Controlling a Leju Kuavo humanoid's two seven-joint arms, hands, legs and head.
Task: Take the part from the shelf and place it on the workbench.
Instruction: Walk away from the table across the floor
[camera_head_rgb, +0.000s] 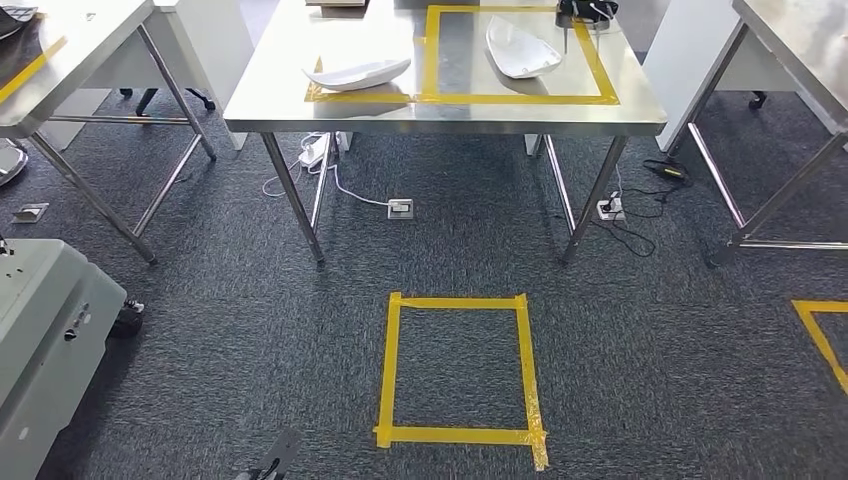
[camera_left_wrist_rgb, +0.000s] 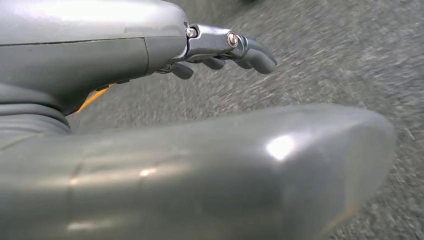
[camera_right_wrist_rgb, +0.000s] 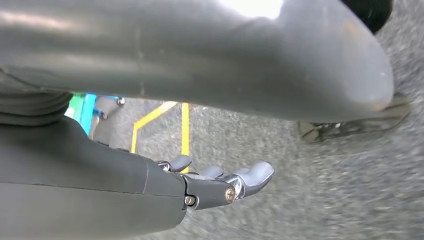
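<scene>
Both the left hand (camera_left_wrist_rgb: 220, 50) and right hand (camera_right_wrist_rgb: 220, 182) hang empty, fingers loosely apart, well short of the workbench (camera_head_rgb: 300, 100) ahead, where two white parts (camera_head_rgb: 358, 73) already lie, so any further fetch looks unstarted.

A workshop or robot test lab: a steel-topped desk (camera_head_rgb: 300, 95) stands on grey carpet (camera_head_rgb: 650, 380), with more steel desks either side of it. Yellow tape (camera_head_rgb: 455, 435) marks a square on the carpet before it, and cables (camera_head_rgb: 345, 190) run to floor sockets beneath.
</scene>
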